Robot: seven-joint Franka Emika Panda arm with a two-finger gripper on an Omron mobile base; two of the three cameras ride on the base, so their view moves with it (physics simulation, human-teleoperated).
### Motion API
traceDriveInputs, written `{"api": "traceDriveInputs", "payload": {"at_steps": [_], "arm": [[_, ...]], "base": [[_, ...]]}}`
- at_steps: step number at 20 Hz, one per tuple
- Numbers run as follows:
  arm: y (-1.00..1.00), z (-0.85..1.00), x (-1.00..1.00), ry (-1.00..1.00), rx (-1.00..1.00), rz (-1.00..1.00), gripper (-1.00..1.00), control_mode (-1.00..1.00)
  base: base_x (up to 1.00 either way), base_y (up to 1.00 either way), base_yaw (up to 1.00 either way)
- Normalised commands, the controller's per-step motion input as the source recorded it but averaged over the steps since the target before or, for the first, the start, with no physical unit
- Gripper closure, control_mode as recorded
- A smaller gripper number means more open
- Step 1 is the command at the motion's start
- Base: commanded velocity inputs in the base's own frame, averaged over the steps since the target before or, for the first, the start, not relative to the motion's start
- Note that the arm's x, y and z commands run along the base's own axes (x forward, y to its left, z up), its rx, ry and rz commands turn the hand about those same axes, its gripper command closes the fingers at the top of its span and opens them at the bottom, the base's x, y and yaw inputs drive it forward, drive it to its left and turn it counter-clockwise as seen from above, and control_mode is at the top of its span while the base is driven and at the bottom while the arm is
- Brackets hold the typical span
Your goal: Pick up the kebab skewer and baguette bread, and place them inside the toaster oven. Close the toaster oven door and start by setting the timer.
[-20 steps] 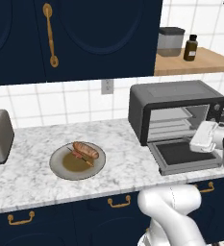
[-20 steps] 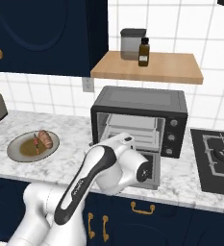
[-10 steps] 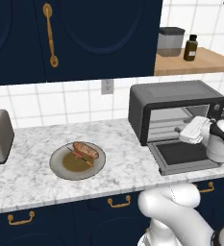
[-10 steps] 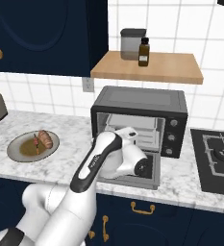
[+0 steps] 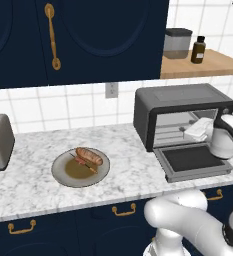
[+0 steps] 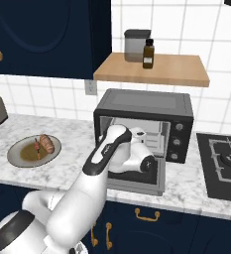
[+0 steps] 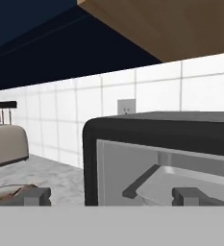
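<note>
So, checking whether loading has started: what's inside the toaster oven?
The toaster oven holds its wire rack; no food there. The arm covers the right part. The bread and skewer lie on the plate.

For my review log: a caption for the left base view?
Toaster oven open, claw at its mouth; kebab skewer and baguette bread on plate.

toaster oven (image 5: 180, 107) mouth open | toaster oven door (image 5: 190, 161) down | arm (image 6: 114, 149) in front

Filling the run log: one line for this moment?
oven door: open | skewer, baguette: on plate | gripper: at oven mouth
</note>
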Motion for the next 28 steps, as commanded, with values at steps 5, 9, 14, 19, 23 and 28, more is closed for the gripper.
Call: {"api": "traceDriveInputs", "payload": {"at_steps": [5, 9, 14, 19, 23, 28], "arm": [[0.00, -0.12, 0.20, 0.02, 0.01, -0.14, -1.00, -1.00], [0.00, -0.09, 0.17, 0.00, 0.00, -0.12, -1.00, -1.00], [-0.05, -0.01, 0.15, 0.00, 0.00, -0.09, -1.00, -1.00], [-0.06, -0.03, 0.22, 0.00, 0.00, -0.09, -1.00, -1.00], [-0.17, -0.21, 0.12, 0.00, -0.01, -0.08, -1.00, -1.00], [-0.17, -0.27, 0.00, -0.03, -0.03, -0.04, -1.00, -1.00]], "base": [[0.00, 0.00, 0.00], [0.00, 0.00, 0.00], [0.00, 0.00, 0.00], [0.00, 0.00, 0.00], [0.00, 0.00, 0.00], [0.00, 0.00, 0.00]]}}
